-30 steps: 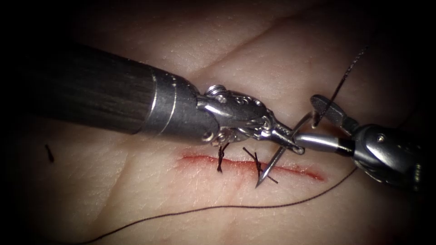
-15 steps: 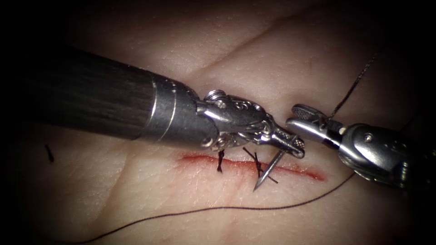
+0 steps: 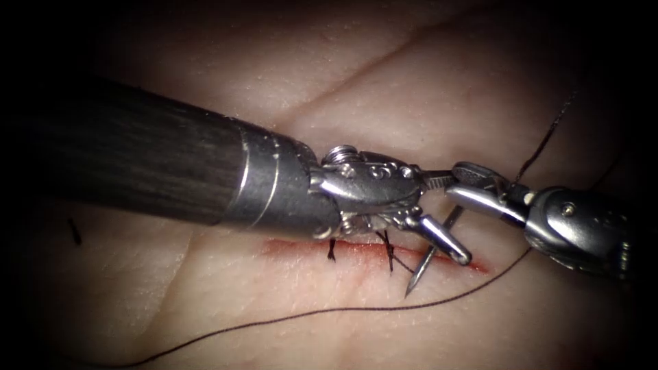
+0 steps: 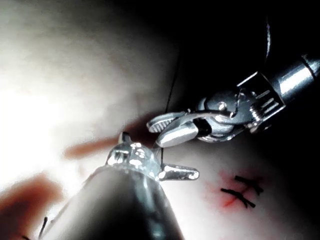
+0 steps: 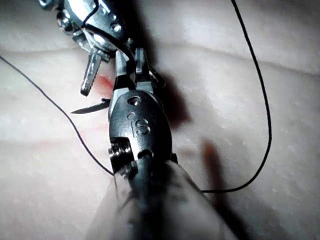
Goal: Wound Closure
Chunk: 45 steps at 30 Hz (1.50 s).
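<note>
Plainly gapes at the left tool (image 3: 459,219): splays one jaw straight ahead toward the right tool (image 3: 454,181) and the other down toward the cut (image 3: 295,245), and grips nothing. Shows the same wide spread in the left wrist view (image 4: 160,154), with the right tool (image 4: 154,133) just beyond the tips.

Seems clamped, at the right tool, on the rear end of the needle (image 3: 421,270), and part of the needle farther down hides behind the left tool's lower jaw. Slants the needle down from under the right tool's tips, close by that lower jaw, to a bare point just past it, above the tissue (image 3: 411,89) near the cut's right end and not in it. Appears again in the right wrist view as a slim point (image 5: 87,108) jutting out beside the right tool (image 5: 131,59).

Leads thread (image 3: 329,313) up and away behind the right tool, then in a long slack line beneath both tools across the tissue; loops it wide beside the shaft in the right wrist view (image 5: 262,100).

Carries two dark stitches (image 3: 389,250) across the red-stained cut directly under the left tool's wrist, seen also past the left tool's tips (image 4: 240,192). Leaves a cut end (image 3: 74,231) well back, below the left shaft
</note>
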Each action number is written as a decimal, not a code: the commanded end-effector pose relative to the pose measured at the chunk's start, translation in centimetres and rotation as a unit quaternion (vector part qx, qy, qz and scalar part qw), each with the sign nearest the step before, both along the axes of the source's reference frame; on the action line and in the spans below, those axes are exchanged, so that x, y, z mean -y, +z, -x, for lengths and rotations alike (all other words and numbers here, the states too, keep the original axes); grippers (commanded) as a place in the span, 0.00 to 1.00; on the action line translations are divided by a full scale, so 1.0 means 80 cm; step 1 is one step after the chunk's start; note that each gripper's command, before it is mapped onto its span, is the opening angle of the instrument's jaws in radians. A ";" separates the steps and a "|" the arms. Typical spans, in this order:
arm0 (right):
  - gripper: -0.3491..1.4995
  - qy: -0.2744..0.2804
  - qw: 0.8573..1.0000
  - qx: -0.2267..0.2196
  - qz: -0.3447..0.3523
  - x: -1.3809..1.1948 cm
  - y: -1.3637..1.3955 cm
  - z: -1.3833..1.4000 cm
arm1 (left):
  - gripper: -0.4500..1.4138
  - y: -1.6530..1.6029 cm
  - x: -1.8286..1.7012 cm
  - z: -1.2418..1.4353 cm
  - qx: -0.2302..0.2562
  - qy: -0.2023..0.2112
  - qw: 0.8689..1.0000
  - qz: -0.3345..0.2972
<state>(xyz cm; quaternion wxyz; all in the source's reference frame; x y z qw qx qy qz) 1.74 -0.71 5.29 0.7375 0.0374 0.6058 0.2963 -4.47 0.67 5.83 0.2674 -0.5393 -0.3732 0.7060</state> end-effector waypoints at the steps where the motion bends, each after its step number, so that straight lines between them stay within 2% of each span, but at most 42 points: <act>1: 0.00 -0.012 1.000 0.006 0.013 0.0005 0.0007 0.0010 | 0.92 0.0004 0.0002 0.0002 -0.004 -0.001 1.000 0.013; 6: 0.00 -0.036 0.997 0.017 0.062 -0.0003 0.0019 0.0052 | 0.90 -0.0003 0.0015 -0.0018 -0.046 -0.019 0.997 0.053; 10: 0.00 -0.055 0.992 0.010 0.111 -0.0001 0.0034 0.0065 | 0.77 0.0006 0.0053 -0.0025 -0.089 -0.025 0.988 0.123; 11: 0.00 -0.059 0.990 0.006 0.125 0.0001 0.0037 0.0063 | 0.53 0.0017 0.0073 -0.0025 -0.102 -0.022 0.982 0.159; 15: 0.00 -0.053 0.989 -0.001 0.137 0.0001 0.0038 0.0061 | 0.22 0.0051 0.0101 -0.0021 -0.121 -0.018 0.972 0.203; 18: 0.00 -0.045 0.989 -0.004 0.139 -0.0001 0.0038 0.0060 | 0.11 0.0075 0.0110 -0.0016 -0.122 -0.018 0.971 0.205; 22: 0.00 -0.040 0.989 -0.004 0.143 -0.0001 0.0039 0.0057 | 0.02 0.0107 0.0117 -0.0004 -0.122 -0.015 0.970 0.211; 27: 0.00 -0.037 0.987 0.004 0.156 -0.0005 0.0041 0.0056 | 0.01 0.0133 0.0126 0.0007 -0.134 -0.003 0.968 0.214; 35: 0.00 -0.045 0.978 0.022 0.201 -0.0011 0.0057 0.0039 | 0.05 0.0134 0.0153 0.0031 -0.145 0.014 0.966 0.213; 45: 0.00 -0.084 0.963 0.047 0.252 0.0001 0.0082 0.0029 | 0.09 0.0136 0.0164 0.0021 -0.149 0.021 0.968 0.201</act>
